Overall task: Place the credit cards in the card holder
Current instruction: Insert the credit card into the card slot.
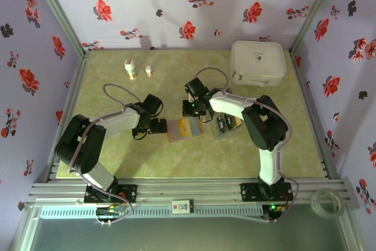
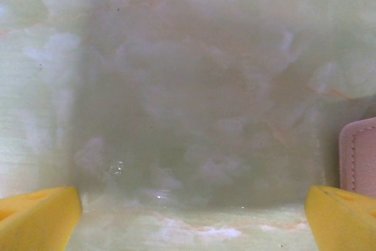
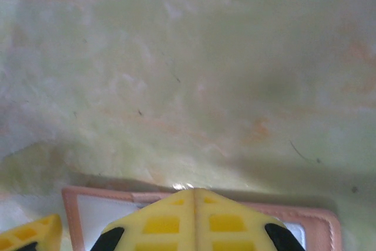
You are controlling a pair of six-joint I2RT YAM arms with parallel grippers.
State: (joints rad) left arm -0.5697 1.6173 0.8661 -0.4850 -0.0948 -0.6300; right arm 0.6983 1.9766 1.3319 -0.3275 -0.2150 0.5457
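The card holder lies open and flat mid-table, reddish-brown with a pale inside, and an orange-tan card rests on it. A small pile of black and tan credit cards sits just right of it. My right gripper is at the holder's far edge. In the right wrist view its yellow fingers are pressed together over the pink rim, with nothing visible between them. My left gripper sits low at the holder's left side. It is wide open over bare table, with the holder's edge at the right.
A large white rounded case stands at the back right. Two small bottles stand at the back left. Floral walls close in the table on three sides. A clear tape roll lies on the frame at the near right.
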